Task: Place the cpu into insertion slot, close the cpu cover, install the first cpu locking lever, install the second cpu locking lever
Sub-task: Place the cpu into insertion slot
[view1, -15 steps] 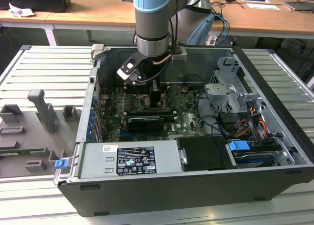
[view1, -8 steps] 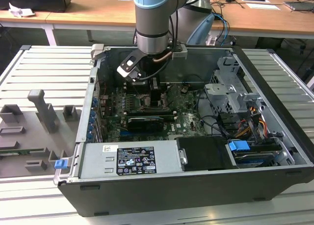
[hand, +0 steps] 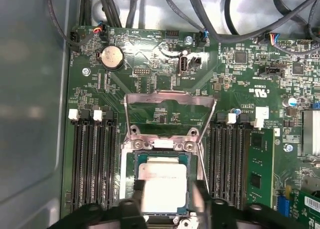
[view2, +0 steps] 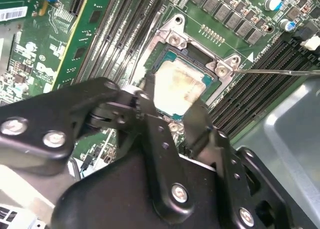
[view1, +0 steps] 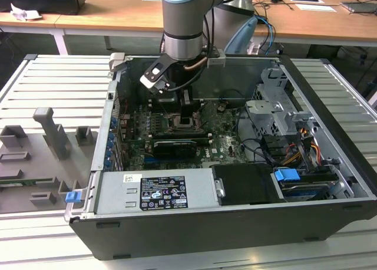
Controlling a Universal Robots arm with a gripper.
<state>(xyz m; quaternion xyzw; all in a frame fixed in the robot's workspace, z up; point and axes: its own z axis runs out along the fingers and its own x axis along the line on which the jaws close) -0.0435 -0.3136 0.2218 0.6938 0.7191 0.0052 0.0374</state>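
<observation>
A ribbed grey table (view1: 59,81) is seen at the exterior view's left, beside the open black case (view1: 235,223). Inside, the flat pale-silver cpu (hand: 162,174) lies between the matte black fingers (view2: 152,114) of the gripper (hand: 168,189) at the square insertion slot (hand: 128,166). The thin silver cpu cover (hand: 170,97) is tilted up beside it.

Raised cpu cover (hand: 170,98) and flanking memory slots (hand: 95,164) hem the insertion slot (hand: 128,171).

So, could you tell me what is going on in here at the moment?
A robot arm reaches into an open computer case, with its pincer right at the cpu. The cpu lies at the insertion slot, either seated or just above it; I cannot tell whether it is gripped. The cpu cover stands flipped open at one edge of the slot, so it is not yet closed.
</observation>
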